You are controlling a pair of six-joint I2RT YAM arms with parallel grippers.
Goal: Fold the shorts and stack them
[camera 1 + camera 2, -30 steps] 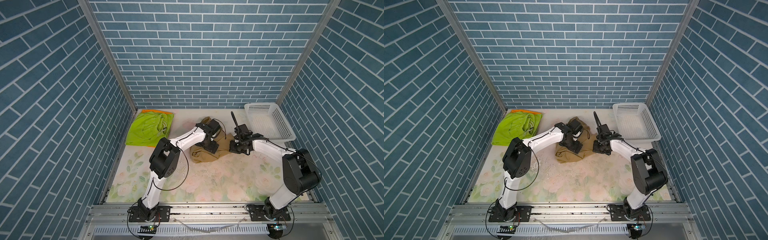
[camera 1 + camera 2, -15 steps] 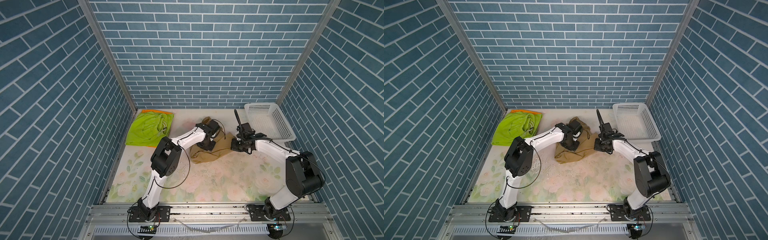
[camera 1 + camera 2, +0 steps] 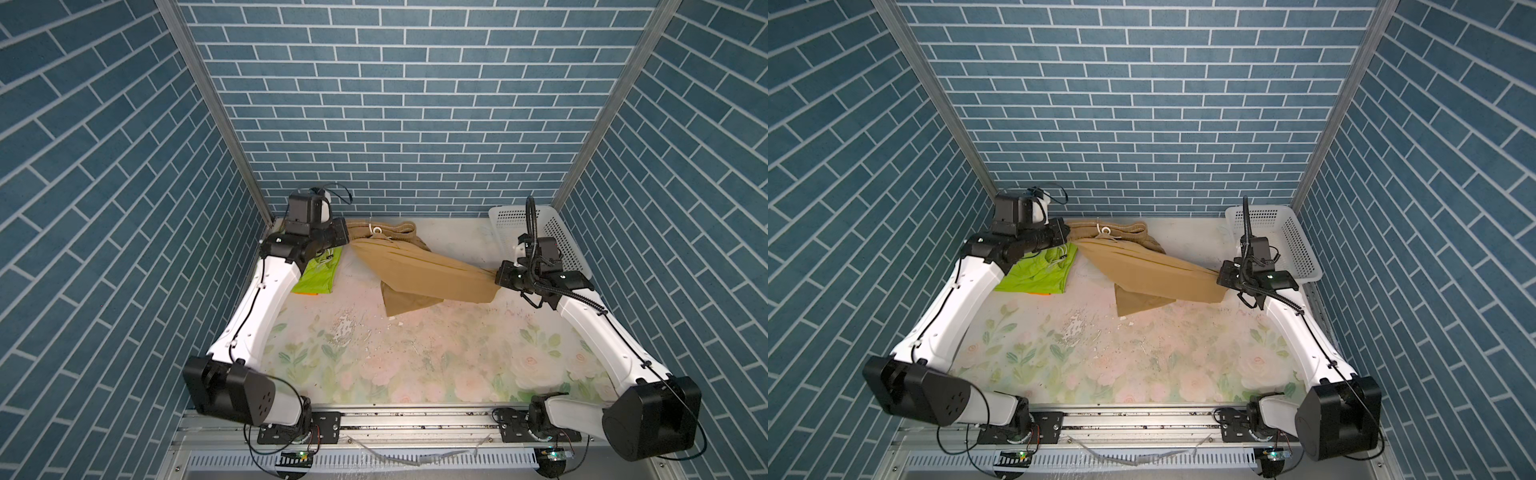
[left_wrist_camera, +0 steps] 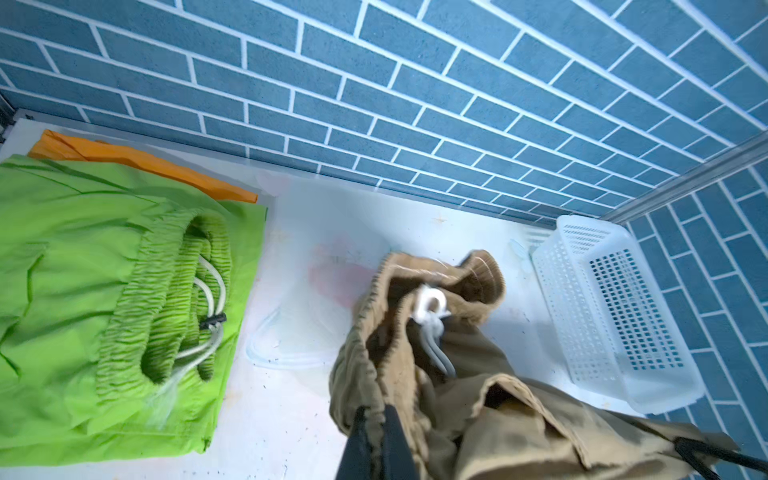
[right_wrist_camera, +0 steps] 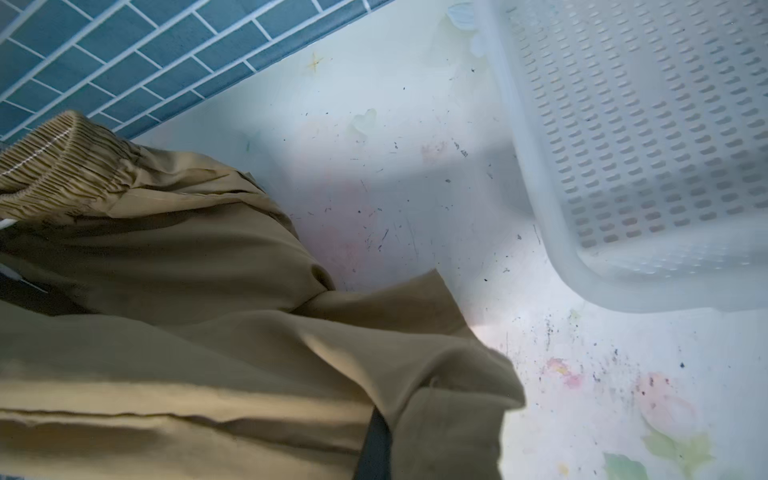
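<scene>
Left claw point(image 3: 347, 240) has just clamped the large tan-brown cloth shorts point(image 3: 419, 272); right claw point(image 3: 498, 277) grips too, stretching them ready for folding.

Left pincer point(image 3: 348, 240) clamped, right pincer point(image 3: 499, 276) clamped, wide apart

Orange shorts point(image 4: 141, 164): nearly all hidden under the green shorts point(image 4: 83, 257); only a thin strip peeks out.
Green shorts: cut off by the picture's edge in the left wrist view, with blurry cord ends; in both top views the left arm point(image 3: 266, 299) covers part of them.
Left fingers point(image 4: 399, 453): mostly cut off by the edge, and blurry.
Right fingers point(image 5: 376, 440): only a dark sliver shows; the tan shorts point(image 5: 208, 332) cover the rest.
Basket point(image 5: 623, 166): blurry and cut off in the right wrist view.
</scene>
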